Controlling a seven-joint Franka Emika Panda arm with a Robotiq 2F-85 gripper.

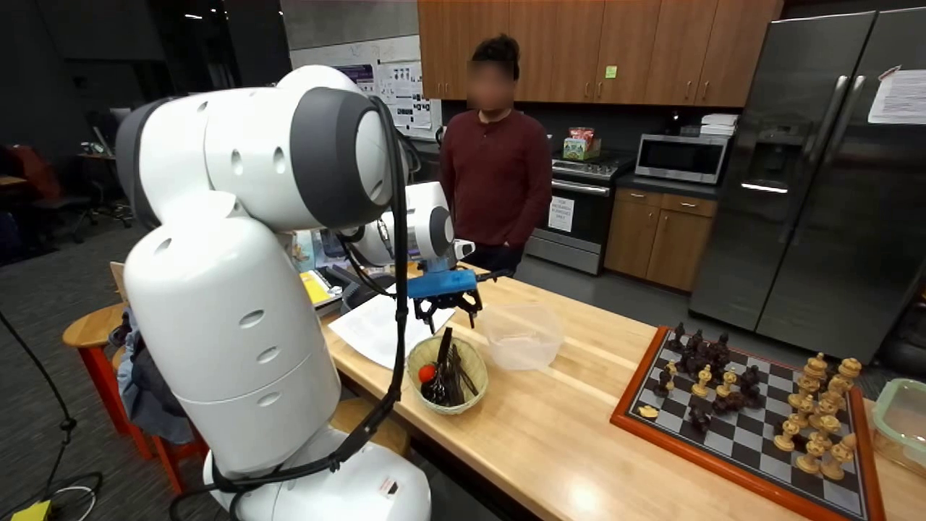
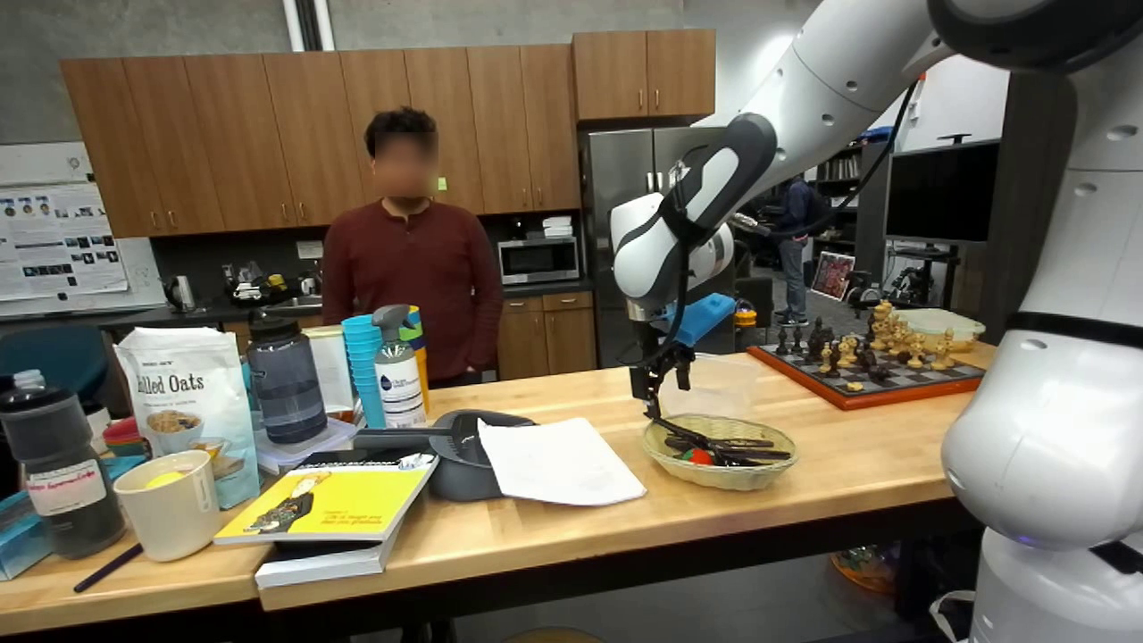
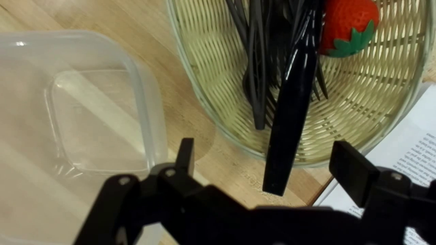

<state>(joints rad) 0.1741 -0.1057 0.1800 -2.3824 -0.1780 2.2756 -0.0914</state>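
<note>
Two fingers (image 3: 354,173) of the claw (image 3: 263,145) stand spread with nothing pinched, and we find one glossy black handle (image 3: 293,112) lined up between them in the wrist view, its long axis running from the wicker basket (image 3: 361,95) over the rim toward the claw. We see a clear tub (image 3: 151,112) just beside the basket on the wooden table (image 1: 550,434); beyond, a person (image 1: 495,174) stands near kitchen cabinets (image 1: 564,51).
</note>
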